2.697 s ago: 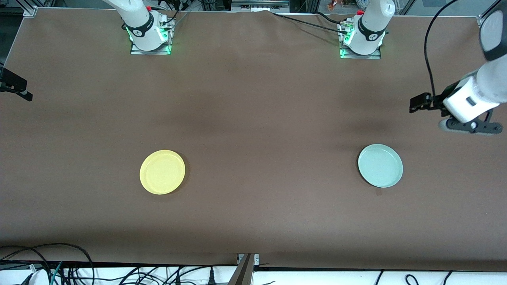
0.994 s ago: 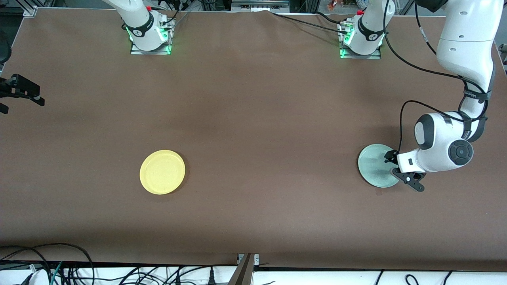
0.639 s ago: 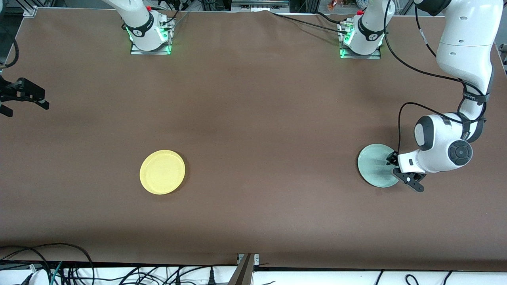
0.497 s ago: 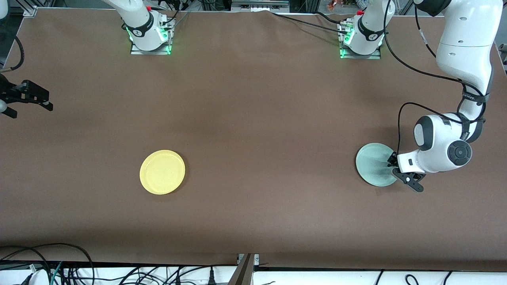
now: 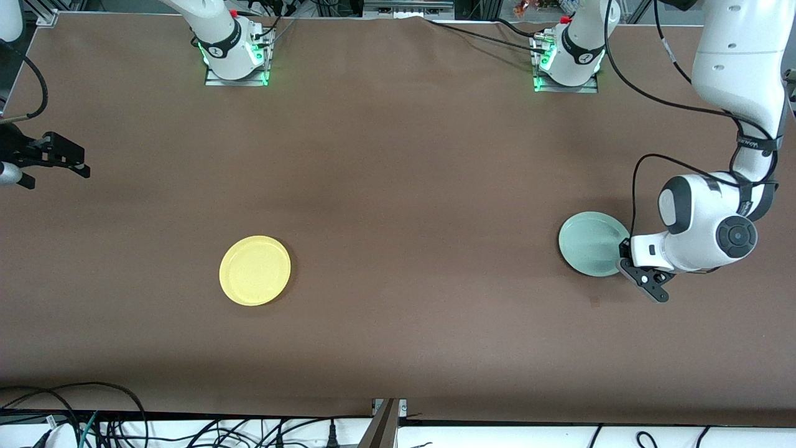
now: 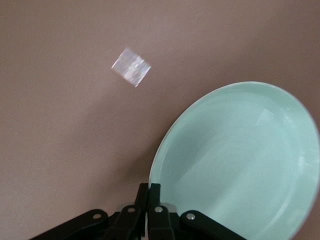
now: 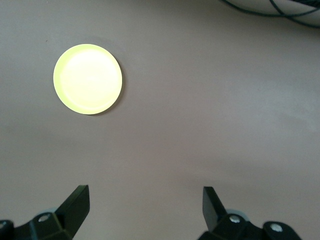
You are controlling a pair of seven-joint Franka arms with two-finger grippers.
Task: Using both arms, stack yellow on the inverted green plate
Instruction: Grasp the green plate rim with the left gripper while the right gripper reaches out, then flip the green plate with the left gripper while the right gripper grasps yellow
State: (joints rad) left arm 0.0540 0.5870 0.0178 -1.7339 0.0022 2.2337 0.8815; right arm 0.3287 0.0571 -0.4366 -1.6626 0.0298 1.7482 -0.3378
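The pale green plate (image 5: 592,244) is toward the left arm's end of the table. My left gripper (image 5: 623,254) is shut on its rim at the edge nearest that arm. In the left wrist view the fingers (image 6: 155,192) pinch the rim of the green plate (image 6: 235,160), whose hollow side shows, tilted off the cloth. The yellow plate (image 5: 255,270) lies flat, rim up, toward the right arm's end. My right gripper (image 5: 59,169) is open and empty, up in the air over the table's edge at that end. The right wrist view shows the yellow plate (image 7: 88,79) well away from that open gripper (image 7: 145,192).
A brown cloth (image 5: 398,186) covers the table. A small piece of clear tape (image 5: 595,302) lies on it just nearer the camera than the green plate; it also shows in the left wrist view (image 6: 131,66). Cables hang along the front edge (image 5: 186,429).
My left gripper came down to the green plate, shut on its rim and moved it a little toward the bases. My right gripper has drifted slowly in over the table's end.
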